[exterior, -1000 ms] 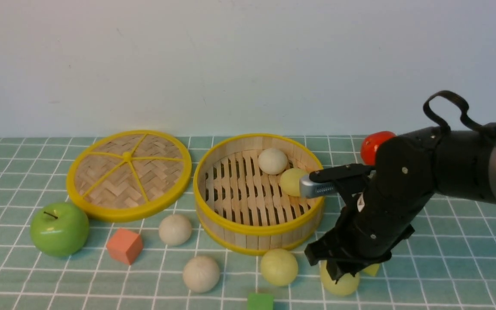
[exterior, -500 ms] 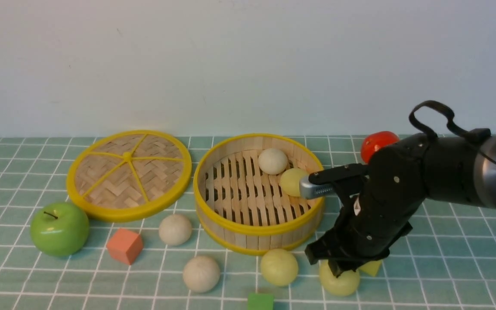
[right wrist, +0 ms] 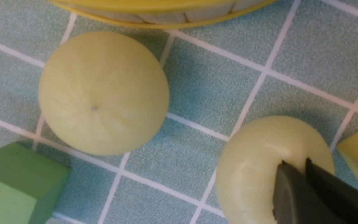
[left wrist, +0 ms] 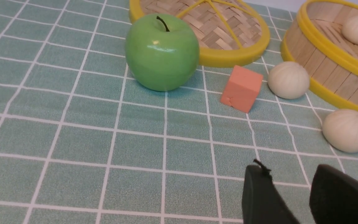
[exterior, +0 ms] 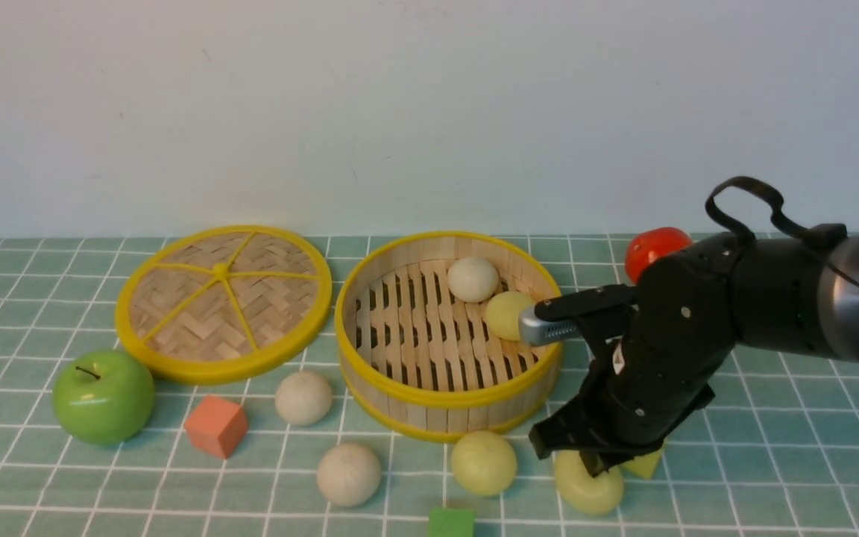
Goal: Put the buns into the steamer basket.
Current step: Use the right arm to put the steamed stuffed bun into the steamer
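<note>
The steamer basket (exterior: 448, 399) stands mid-table with one off-white bun (exterior: 472, 279) and one yellow-green bun (exterior: 505, 314) inside. Two off-white buns (exterior: 303, 397) (exterior: 348, 474) and a yellow-green bun (exterior: 483, 462) lie on the cloth in front of it. My right gripper (exterior: 592, 471) points down onto another yellow-green bun (exterior: 586, 492). In the right wrist view its jaws (right wrist: 294, 162) are pinched together into the dented top of that bun (right wrist: 253, 174). My left gripper (left wrist: 289, 169) hovers open over bare cloth, near an off-white bun (left wrist: 346, 130).
The flat woven lid (exterior: 223, 302) lies left of the basket. A green apple (exterior: 103, 397) and an orange cube (exterior: 215, 425) sit at front left. A green cube (exterior: 450, 522), a yellow cube (exterior: 644, 465) and a red fruit (exterior: 649, 250) surround the right arm.
The right arm has sunk slightly and its jaws have closed into the top of the yellow-green bun. The left gripper has not changed.
</note>
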Available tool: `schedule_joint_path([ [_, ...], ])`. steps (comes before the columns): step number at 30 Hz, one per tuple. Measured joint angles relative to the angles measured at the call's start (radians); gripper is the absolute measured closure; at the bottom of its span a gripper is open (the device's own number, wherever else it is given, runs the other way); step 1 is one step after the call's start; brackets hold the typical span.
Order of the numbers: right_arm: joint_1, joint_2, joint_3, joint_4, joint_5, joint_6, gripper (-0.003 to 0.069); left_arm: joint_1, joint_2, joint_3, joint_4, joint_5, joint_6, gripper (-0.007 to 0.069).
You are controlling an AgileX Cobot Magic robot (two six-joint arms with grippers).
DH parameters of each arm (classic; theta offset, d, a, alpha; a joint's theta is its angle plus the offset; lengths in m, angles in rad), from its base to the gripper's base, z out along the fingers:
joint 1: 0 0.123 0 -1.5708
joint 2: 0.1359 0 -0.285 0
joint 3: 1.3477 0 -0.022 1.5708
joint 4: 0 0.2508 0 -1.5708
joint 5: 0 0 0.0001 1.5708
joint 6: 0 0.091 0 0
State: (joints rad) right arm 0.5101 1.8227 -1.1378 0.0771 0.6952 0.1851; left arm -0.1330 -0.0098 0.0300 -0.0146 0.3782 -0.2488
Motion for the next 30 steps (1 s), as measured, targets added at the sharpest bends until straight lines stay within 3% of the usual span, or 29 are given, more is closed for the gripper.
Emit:
schedule_joint_path([
  [12,0.000,-0.077,-0.172,0.004,0.081,-0.016,0.0659,0.000,0.000,0.000,0.000,0.000,0.000,0.0386],
  [30,0.000,0.124,-0.305,0.173,-0.123,-0.096,0.0659,0.000,0.000,0.000,0.000,0.000,0.000,0.0386],
])
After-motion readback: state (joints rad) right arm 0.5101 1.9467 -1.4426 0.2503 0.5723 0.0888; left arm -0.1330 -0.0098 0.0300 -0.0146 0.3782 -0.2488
